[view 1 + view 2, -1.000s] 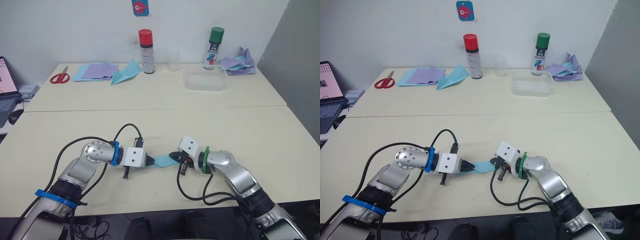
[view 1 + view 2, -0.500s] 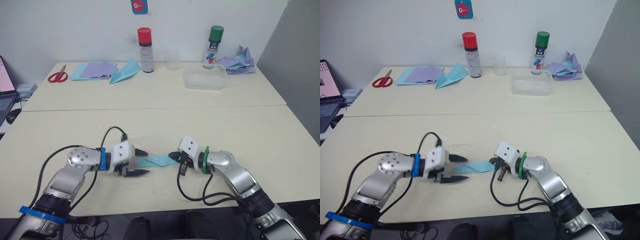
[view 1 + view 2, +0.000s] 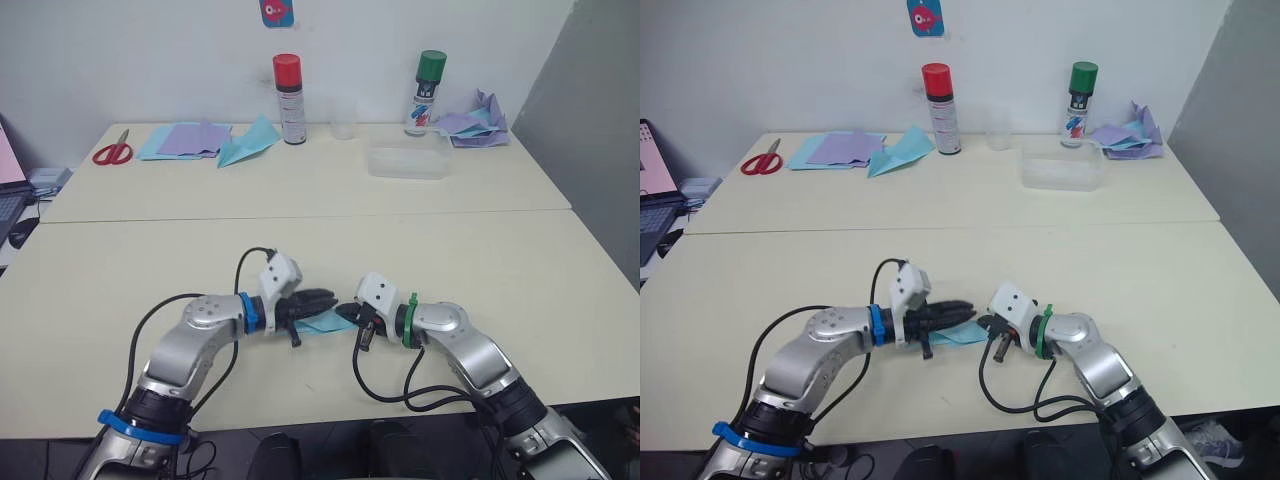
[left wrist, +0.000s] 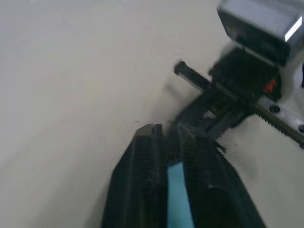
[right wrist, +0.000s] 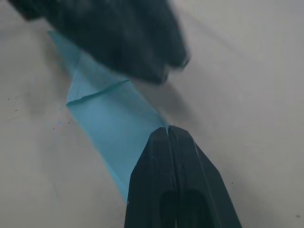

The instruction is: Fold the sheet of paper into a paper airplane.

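Two grippers are meeting over one small piece of sky-blue paper (image 3: pixel 326 322) near the front edge of the desk (image 3: pixel 560 270), roughly midway along it. The right gripper (image 5: pixel 168 130) is pinching the paper's end, its two black fingers (image 5: pixel 187 171) pressed together with the folded strip running out from between them. The left gripper (image 3: pixel 325 300) is coming in from the opposite side, fingers (image 4: pixel 145 180) drawn close with a sliver of blue showing between them in the left wrist view, but it is hovering above the sheet, holding nothing; the two sets of fingertips are lying just beside each other. If both arms come to grip so short a span of thin paper, the main risk seems to be tearing: any pull apart, or a twist of one wrist against the other, would be loading the creased strip directly. A second risk is collision, since the fingertips are nearly touching and a small inward move could be knocking the right grip loose and letting the fold spring open. Pressing a crease off-line is also possible, because part of the paper is hidden beneath the fingers.
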